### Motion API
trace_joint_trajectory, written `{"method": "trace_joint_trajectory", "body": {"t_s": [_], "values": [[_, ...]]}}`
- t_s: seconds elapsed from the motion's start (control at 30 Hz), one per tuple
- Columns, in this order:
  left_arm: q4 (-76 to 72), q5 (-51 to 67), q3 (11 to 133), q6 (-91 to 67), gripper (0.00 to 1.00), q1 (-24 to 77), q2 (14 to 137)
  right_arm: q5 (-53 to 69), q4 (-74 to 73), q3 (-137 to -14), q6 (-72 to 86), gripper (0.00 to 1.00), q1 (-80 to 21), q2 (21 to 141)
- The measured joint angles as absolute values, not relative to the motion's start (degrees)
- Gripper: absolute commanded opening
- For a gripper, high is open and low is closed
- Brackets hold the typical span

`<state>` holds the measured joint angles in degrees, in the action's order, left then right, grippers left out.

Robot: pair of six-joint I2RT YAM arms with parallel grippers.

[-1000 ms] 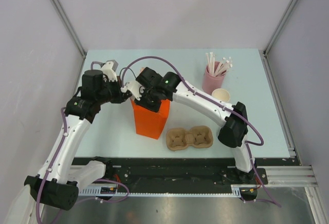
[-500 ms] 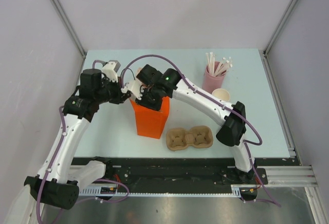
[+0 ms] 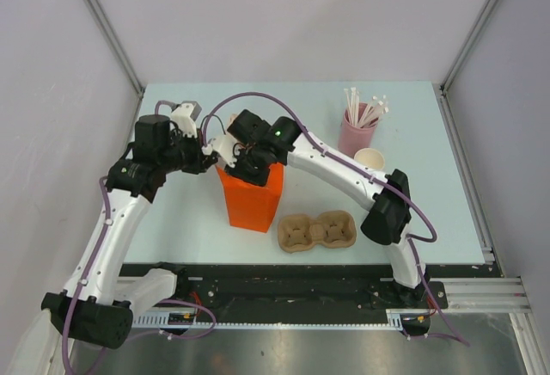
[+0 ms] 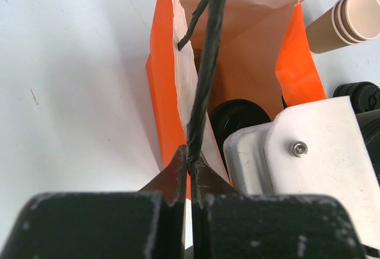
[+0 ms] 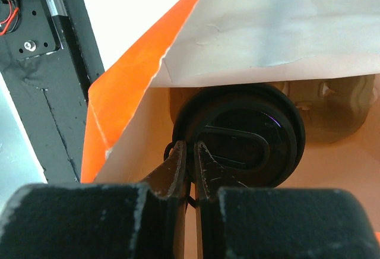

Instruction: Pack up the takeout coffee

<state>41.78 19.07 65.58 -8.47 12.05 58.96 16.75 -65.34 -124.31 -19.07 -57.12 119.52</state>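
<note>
An orange paper bag stands upright mid-table. My left gripper is shut on the bag's black cord handle and holds the near wall open; its tips pinch the cord. My right gripper reaches into the bag's mouth. In the right wrist view the takeout coffee's round black lid sits inside the bag, and my right gripper is shut on a black cord at the lid's rim. The lid also shows in the left wrist view. The cup's brown body is hidden.
A brown pulp cup carrier lies in front of the bag. A pink straw holder stands at the back right, with a stack of lidless brown cups beside it, which also shows in the left wrist view.
My right gripper has barely moved over the bag's mouth. My left gripper keeps its hold on the handle and has barely moved.
</note>
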Motion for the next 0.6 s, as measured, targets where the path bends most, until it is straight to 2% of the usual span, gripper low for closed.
{"method": "trace_joint_trajectory", "body": {"t_s": [0.6], "values": [[42.1, 19.8, 65.6, -6.8, 0.0, 12.1, 59.7, 16.6, -51.4, -109.3, -16.1, 0.0, -57.1, 114.9]]}}
